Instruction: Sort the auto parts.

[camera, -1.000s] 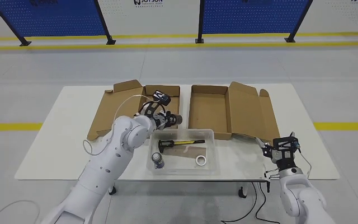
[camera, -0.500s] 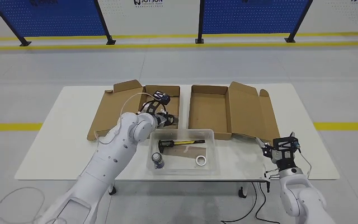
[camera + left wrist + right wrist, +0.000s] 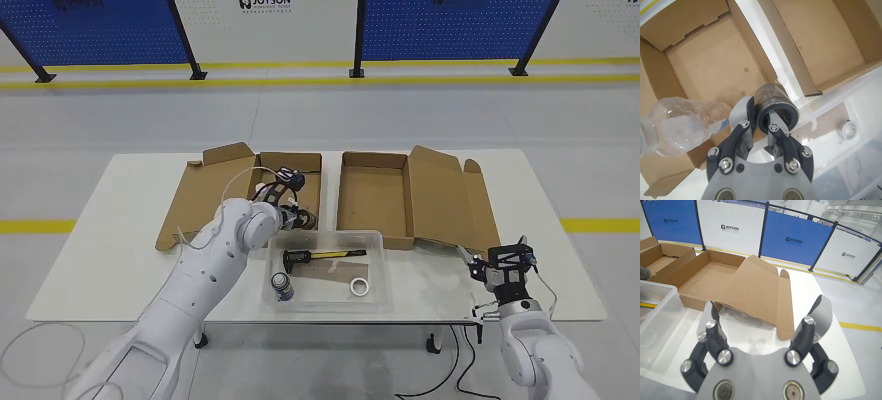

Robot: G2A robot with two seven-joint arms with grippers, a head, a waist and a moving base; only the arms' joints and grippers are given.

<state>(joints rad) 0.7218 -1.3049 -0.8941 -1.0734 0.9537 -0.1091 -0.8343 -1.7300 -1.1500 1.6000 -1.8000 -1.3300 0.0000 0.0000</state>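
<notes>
My left gripper (image 3: 761, 117) is shut on a steel bearing sleeve (image 3: 775, 108), one finger inside its bore and one outside. It hangs over the near right corner of the left cardboard box (image 3: 715, 62), beside the clear bin (image 3: 829, 106). From the top view the bearing (image 3: 303, 216) is at that box's (image 3: 310, 175) front edge. A clear plastic bottle (image 3: 683, 125) lies in the same box. Near the table's front right corner my right gripper (image 3: 497, 262) is open, with nothing between its fingers (image 3: 710, 313).
The clear bin (image 3: 383, 270) holds a black and yellow tool (image 3: 322, 257), a small dark cylinder (image 3: 283, 288) and a white ring (image 3: 360, 287). The right cardboard box (image 3: 372, 200) stands open, its lid (image 3: 445, 205) folded out toward my right gripper.
The left arm has shifted slightly, bringing the bearing a little lower at the left box's corner. The right arm has not moved.
</notes>
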